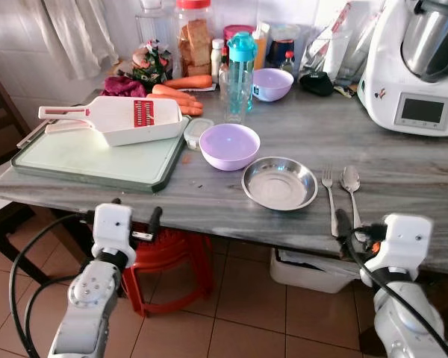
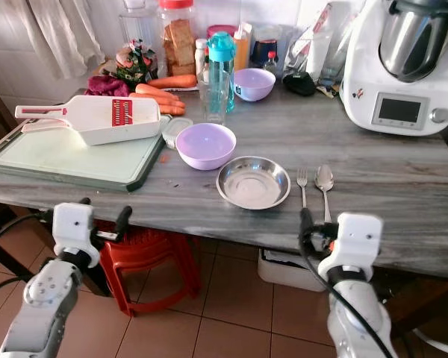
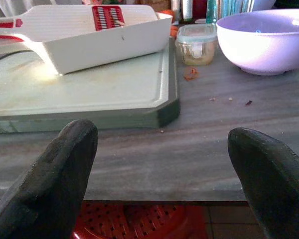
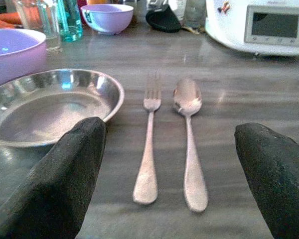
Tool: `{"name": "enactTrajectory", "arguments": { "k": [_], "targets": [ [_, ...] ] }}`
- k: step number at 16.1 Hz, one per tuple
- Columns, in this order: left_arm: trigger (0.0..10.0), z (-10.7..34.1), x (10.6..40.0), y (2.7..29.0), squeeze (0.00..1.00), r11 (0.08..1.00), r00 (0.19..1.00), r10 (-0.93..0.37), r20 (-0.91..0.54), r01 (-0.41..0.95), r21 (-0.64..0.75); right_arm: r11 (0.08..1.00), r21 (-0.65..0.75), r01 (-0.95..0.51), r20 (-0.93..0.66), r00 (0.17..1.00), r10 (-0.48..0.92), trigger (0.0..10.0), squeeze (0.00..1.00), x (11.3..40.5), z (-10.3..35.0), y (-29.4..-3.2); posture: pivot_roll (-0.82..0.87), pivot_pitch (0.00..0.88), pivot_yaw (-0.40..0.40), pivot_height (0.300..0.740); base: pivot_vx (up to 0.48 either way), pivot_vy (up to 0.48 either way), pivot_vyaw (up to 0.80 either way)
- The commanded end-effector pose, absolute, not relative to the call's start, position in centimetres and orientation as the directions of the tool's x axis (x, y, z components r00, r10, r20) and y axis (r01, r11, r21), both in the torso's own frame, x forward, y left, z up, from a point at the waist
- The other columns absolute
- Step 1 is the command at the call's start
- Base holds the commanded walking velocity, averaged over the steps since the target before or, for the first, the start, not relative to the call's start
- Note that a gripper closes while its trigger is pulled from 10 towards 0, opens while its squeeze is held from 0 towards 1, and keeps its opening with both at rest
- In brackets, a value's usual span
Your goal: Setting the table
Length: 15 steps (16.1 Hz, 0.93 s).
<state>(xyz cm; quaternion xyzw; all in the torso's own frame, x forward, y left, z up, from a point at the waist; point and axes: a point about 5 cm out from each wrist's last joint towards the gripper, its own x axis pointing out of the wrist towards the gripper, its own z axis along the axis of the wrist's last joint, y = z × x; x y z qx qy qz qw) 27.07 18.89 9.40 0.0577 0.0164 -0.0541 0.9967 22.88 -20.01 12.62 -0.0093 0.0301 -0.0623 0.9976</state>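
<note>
You stand in a kitchen with white wall tiles, in front of a grey stone counter (image 1: 403,168) above a brown tiled floor. Near the front edge of the counter you have one round shallow steel plate (image 1: 279,183). Just to its right lie one steel fork (image 1: 330,195) and one steel spoon (image 1: 352,186), side by side, parallel, with the handles toward you and not touching each other.

There are two lilac plastic bowls: the large one (image 1: 229,145) sits just behind the steel plate to its left, and the small one (image 1: 272,83) stands further back, near one teal drinking bottle (image 1: 241,61). On the left lies one pale green cutting board (image 1: 82,159), and on it rests one white slicer box with a red blade insert (image 1: 119,118). One small lidded plastic container (image 1: 196,132) sits between the board and the large bowl. Behind the slicer you see several orange carrots (image 1: 183,89); I cannot count them exactly. One white kitchen machine with a steel jug (image 1: 422,67) stands at the far right. One red plastic stool (image 1: 168,257) is under the counter.

Your left gripper (image 3: 159,174) is before the counter edge, facing the cutting board, with fingers spread and holding nothing. Your right gripper (image 4: 172,174) is at the edge in front of the fork and spoon, also spread wide and empty.
</note>
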Motion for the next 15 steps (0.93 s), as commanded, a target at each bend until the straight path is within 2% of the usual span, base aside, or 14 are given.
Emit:
{"name": "enactTrajectory", "arguments": {
  "k": [1, 2, 3, 4, 5, 8, 15],
  "targets": [
    [10.0, 9.6, 27.3, 18.8, 0.0, 0.985, 0.992, -0.122, -0.037, 0.125, 0.115, 0.995, -0.007, 0.098, -0.065, 0.993, -0.098, 10.0, 0.45, 22.8, 12.7, -19.5, -0.03, 0.0, 0.019, 0.74, 0.0, 0.0, 0.0],
    [10.0, 9.6, 27.5, 18.5, 0.0, 0.985, 0.992, -0.122, -0.032, 0.125, 0.12, 0.996, -0.011, 0.09, -0.067, 0.994, -0.091, 10.0, 0.44, 22.8, 12.6, -19.3, -0.04, 0.0, 0.022, 0.74, 0.0, 0.0, 0.0],
    [10.0, 9.8, 27.9, 18.0, 0.0, 0.985, 0.99, -0.137, -0.043, 0.141, 0.103, 0.996, 0.009, 0.094, -0.06, 0.994, -0.093, 10.0, 0.18, 22.9, 12.9, -19.1, -0.04, 0.0, 0.025, 0.74, 0.0, 0.0, 0.0],
    [10.0, 10.1, 28.2, 17.4, 0.0, 0.982, 0.985, -0.164, -0.045, 0.168, 0.086, 0.995, 0.01, 0.095, -0.046, 0.994, -0.094, 10.0, 0.0, 23.0, 13.2, -19.0, -0.05, 0.0, 0.03, 0.74, 0.0, 0.0, 0.0],
    [10.0, 10.3, 28.4, 16.9, 0.0, 0.98, 0.983, -0.179, -0.034, 0.182, 0.085, 0.996, 0.024, 0.09, -0.057, 0.994, -0.089, 10.0, 0.0, 23.0, 13.2, -18.9, -0.06, 0.0, 0.03, 0.74, 0.0, 0.0, 0.0],
    [10.0, 10.4, 28.6, 16.6, 0.0, 0.978, 0.982, -0.186, -0.026, 0.188, 0.09, 0.996, 0.008, 0.084, -0.056, 0.995, -0.084, 10.0, 0.0, 23.1, 13.3, -19.0, -0.06, 0.0, 0.027, 0.74, 0.0, 0.0, -0.77],
    [10.0, 10.4, 28.4, 16.2, 0.0, 0.977, 0.98, -0.195, -0.036, 0.197, 0.08, 0.997, -0.003, 0.073, -0.064, 0.995, -0.073, 10.0, 0.0, 23.9, 13.5, -19.6, -0.05, 0.0, 0.016, 0.74, 0.0, 0.0, 0.0]
  ]
}}
